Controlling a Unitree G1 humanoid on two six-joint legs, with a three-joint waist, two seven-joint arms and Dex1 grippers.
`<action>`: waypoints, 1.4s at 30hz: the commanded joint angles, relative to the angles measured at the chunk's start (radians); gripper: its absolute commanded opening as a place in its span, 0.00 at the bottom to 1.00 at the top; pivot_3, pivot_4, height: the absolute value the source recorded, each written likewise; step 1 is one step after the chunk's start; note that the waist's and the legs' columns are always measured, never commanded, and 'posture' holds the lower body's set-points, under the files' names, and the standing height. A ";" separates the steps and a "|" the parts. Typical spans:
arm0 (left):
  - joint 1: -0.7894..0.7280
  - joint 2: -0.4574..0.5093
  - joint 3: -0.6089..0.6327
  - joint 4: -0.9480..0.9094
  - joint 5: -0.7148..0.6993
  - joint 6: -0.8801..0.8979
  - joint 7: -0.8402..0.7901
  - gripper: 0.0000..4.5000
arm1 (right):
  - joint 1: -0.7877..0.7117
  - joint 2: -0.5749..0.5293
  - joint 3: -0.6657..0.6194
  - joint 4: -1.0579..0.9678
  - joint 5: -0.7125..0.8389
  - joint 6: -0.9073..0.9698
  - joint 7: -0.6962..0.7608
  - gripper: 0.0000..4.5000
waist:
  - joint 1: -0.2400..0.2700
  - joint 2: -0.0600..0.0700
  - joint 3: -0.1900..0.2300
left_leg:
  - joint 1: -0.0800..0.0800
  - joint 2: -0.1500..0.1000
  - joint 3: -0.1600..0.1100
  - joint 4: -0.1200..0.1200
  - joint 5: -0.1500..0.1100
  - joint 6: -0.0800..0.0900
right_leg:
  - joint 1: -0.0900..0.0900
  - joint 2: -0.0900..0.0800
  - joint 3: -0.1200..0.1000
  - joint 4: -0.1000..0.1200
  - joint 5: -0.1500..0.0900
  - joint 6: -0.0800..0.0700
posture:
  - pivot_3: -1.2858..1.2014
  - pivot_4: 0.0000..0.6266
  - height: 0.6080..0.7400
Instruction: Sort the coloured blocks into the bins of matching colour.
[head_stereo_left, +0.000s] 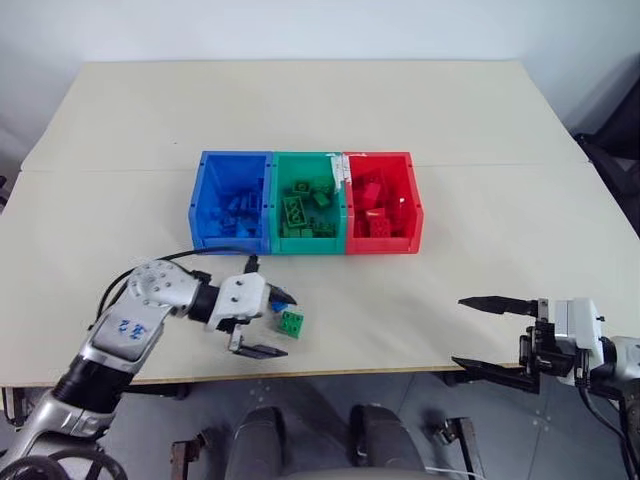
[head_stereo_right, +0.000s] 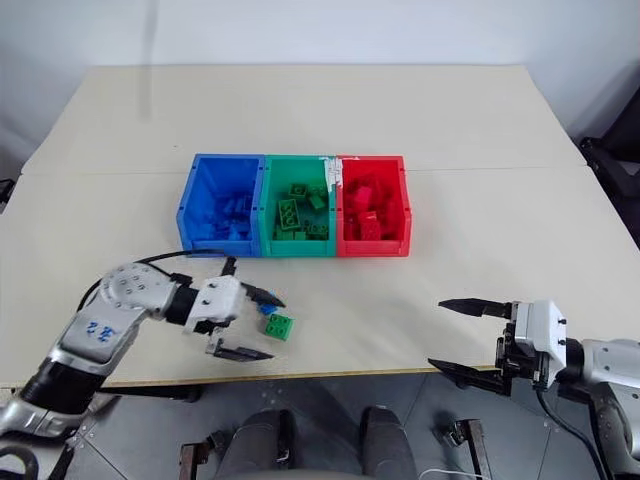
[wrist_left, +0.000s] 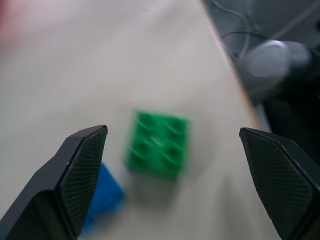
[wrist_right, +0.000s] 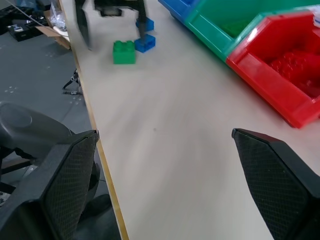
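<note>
Nearest the camera, 2 grippers were seen spread wide and empty: the left gripper (head_stereo_left: 266, 322) flanked 1 green block (head_stereo_left: 292, 323) and 1 blue block (head_stereo_right: 268, 309) on the beige counter (head_stereo_left: 480, 110); the right gripper (head_stereo_left: 487, 333) hung off its front edge. 3 joined bins (head_stereo_left: 272, 170) held sorted blocks mid-counter.

A pale beige tabletop (head_stereo_left: 470, 110) spans the frame. At its centre sit three joined bins in a row, the blue bin (head_stereo_left: 232, 203), green bin (head_stereo_left: 309, 203) and red bin (head_stereo_left: 381, 202). Toward the lower left, near the front edge, a green block (head_stereo_left: 292, 323) lies just beside a blue block (head_stereo_right: 267, 309)
</note>
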 joint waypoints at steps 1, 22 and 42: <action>-0.031 0.011 -0.033 0.008 0.052 0.030 0.005 1.00 | 0.012 0.001 -0.017 -0.098 0.045 0.025 -0.031 0.99 | -0.004 0.000 0.000 | 0.000 0.000 0.000 0.000 0.000 0.000 | 0.000 0.000 0.000 0.000 0.000 0.000 | 0.52 0.24 1.00; -0.050 -0.029 -0.014 0.013 0.055 -0.006 0.019 0.33 | -0.058 0.025 0.031 -0.124 0.050 0.047 -0.060 1.00 | 0.001 0.000 0.000 | 0.000 0.000 -0.001 0.002 0.000 0.000 | 0.000 0.000 0.000 0.002 0.000 0.000 | 0.52 0.24 1.00; -0.436 -0.295 0.211 0.420 -0.062 0.135 0.372 0.33 | -0.077 0.197 -0.028 -0.218 0.069 0.058 -0.394 1.00 | 0.025 0.000 0.000 | -0.002 -0.001 -0.003 0.005 0.000 0.001 | 0.001 0.000 0.000 0.003 0.002 0.004 | 0.52 0.24 1.00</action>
